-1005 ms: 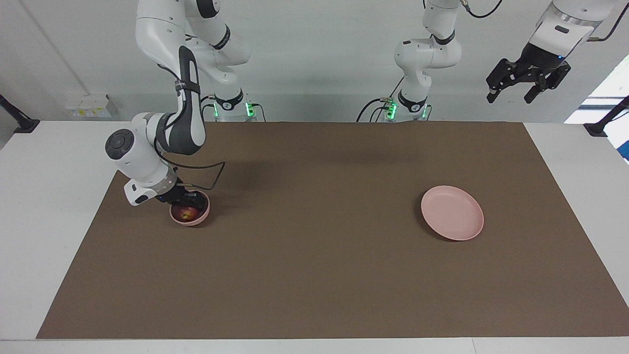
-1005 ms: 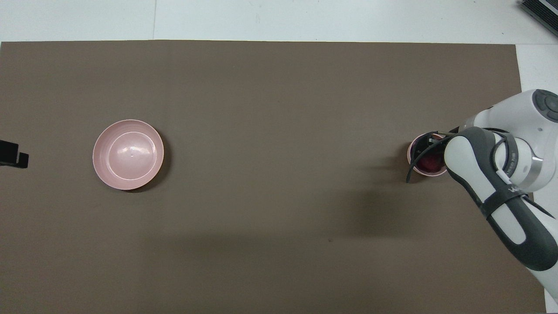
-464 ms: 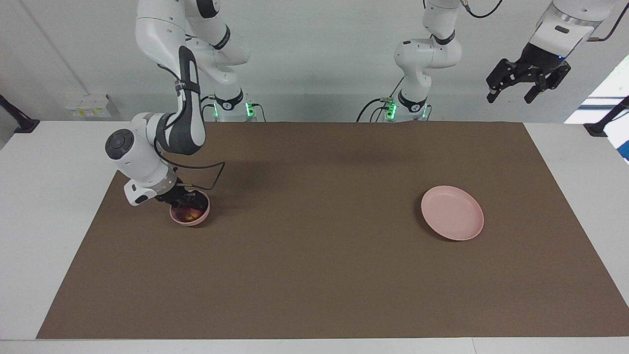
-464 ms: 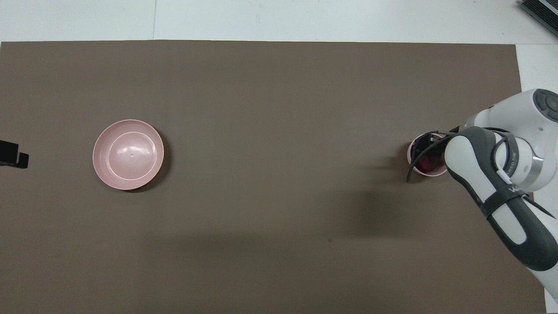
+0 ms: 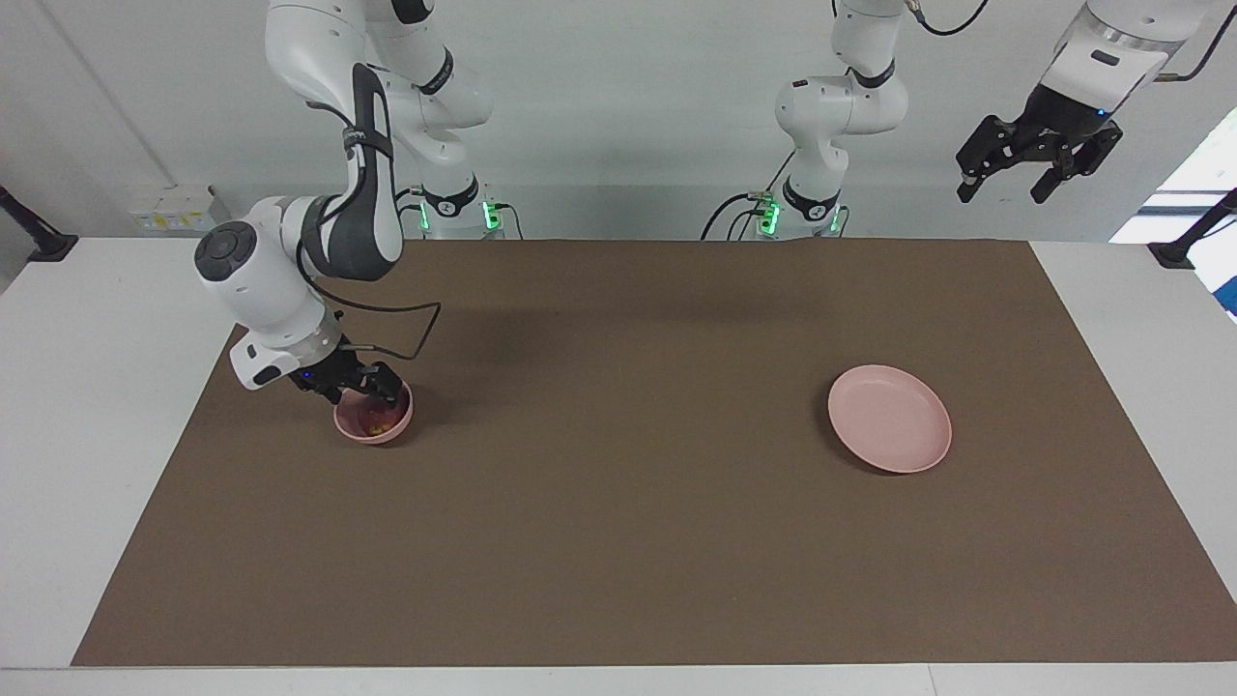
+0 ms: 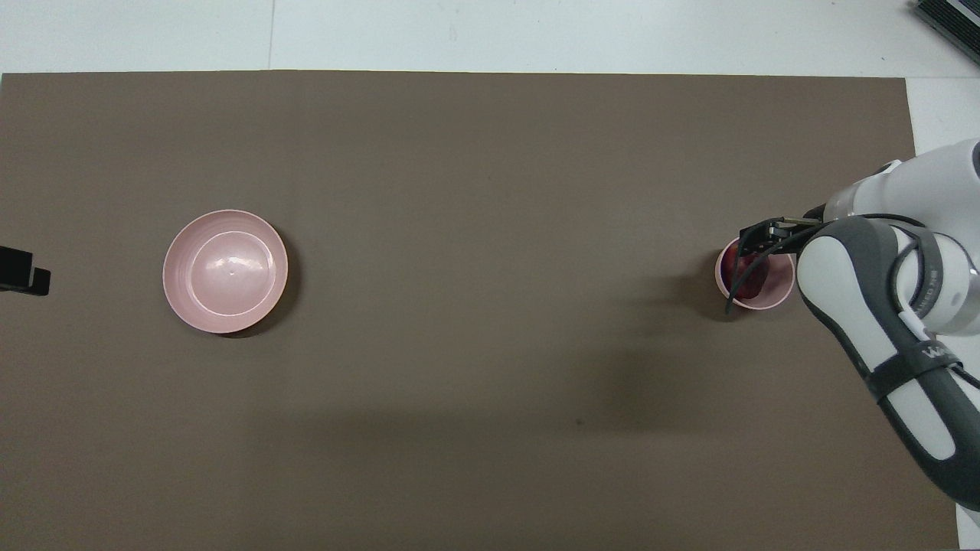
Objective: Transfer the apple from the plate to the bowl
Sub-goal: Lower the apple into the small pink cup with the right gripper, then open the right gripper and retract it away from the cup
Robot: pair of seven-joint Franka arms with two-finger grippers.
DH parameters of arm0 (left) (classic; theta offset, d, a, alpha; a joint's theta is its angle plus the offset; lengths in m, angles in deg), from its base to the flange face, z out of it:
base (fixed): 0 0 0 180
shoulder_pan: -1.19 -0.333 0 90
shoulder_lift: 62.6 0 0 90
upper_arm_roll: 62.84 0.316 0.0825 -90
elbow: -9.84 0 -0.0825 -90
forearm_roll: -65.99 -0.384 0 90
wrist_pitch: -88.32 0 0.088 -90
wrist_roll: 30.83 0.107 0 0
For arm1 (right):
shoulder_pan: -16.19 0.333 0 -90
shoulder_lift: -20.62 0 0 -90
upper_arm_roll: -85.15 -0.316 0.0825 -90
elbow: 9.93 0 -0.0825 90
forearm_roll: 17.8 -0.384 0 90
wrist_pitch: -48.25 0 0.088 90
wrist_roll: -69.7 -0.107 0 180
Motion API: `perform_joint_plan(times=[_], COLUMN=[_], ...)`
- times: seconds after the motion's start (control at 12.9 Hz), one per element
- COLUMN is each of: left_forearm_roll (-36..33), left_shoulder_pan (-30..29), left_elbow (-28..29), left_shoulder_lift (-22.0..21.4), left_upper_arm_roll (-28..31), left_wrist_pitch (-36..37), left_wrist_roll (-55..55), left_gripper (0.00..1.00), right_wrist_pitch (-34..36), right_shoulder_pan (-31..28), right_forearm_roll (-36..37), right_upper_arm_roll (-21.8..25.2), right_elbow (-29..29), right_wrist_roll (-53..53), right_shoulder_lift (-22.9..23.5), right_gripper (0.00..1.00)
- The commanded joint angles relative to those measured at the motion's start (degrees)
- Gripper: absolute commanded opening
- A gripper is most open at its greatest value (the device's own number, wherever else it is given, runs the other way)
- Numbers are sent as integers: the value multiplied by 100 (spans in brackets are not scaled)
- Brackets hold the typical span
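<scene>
The dark red apple (image 5: 373, 418) lies inside the small pink bowl (image 5: 391, 432) at the right arm's end of the table. It also shows in the overhead view (image 6: 749, 280), in the bowl (image 6: 775, 299). My right gripper (image 5: 361, 388) hangs just above the bowl's rim, open and empty; in the overhead view (image 6: 768, 233) it covers the bowl's edge. The flat pink plate (image 5: 889, 418) sits bare toward the left arm's end, also in the overhead view (image 6: 224, 271). My left gripper (image 5: 1010, 186) waits open, high in the air off the mat's corner.
A brown mat (image 5: 618, 541) covers most of the white table. The right arm's elbow and a looping black cable (image 5: 425, 333) hang over the mat beside the bowl. The left gripper's tip (image 6: 19, 277) shows at the overhead view's edge.
My right gripper has let go of the apple and risen out of the bowl; the arm's wrist moved up. The apple stays in the bowl. The left arm has not moved.
</scene>
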Motion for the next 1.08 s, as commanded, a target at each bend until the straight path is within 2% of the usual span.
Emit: perform_joint_plan(times=[0.0,0.62,1.0], left_forearm_roll=[12,12,12], left_shoulder_pan=[-93,-84,-84], left_elbow=[70,70,70], left_shoulder_lift=[-81,-81,-81], left_upper_arm_roll=[-37,-37,-37], left_wrist_pitch=[58,58,58], left_wrist_roll=[15,15,15], left_gripper=[100,100,100], right_wrist_pitch=[268,1673,3220], right_shoulder_pan=[178,512,539], right_forearm_roll=[386,915,1082], right_upper_arm_roll=[-10,-98,-90], right_elbow=[-22,460,2006], right_wrist_roll=[-317,-1047,-952], right_shoulder_lift=[-364,-1709,-1622], right_gripper=[100,100,100])
